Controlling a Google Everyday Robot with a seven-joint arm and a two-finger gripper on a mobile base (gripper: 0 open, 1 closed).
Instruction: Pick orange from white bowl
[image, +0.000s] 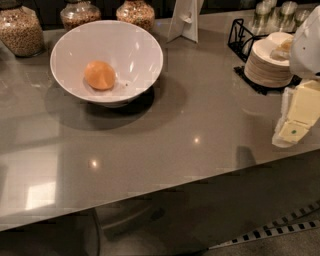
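The orange (100, 75) sits in the bottom of the white bowl (136, 54). It is a bit to the left of the middle of the bowl. It is much smaller than the bowl. Nothing is touching the orange.

The bowl stands on the gray table (175, 135), near the back on the left side. It makes a dark shadow on the table around its foot.

The robot's hand (289, 134) is at the far right, over the right edge of the table. It points down and a little to the left. It is well apart from the bowl and the orange. I cannot tell if the hand is spread or pressed together.

Just behind the hand is a stack of small white plates (269, 62) on a black rack (239, 36). Three glass jars (20, 30) full of little brown bits stand at the back of the table, behind the bowl. A white folded card (185, 20) stands up near the back, to the right of the bowl.
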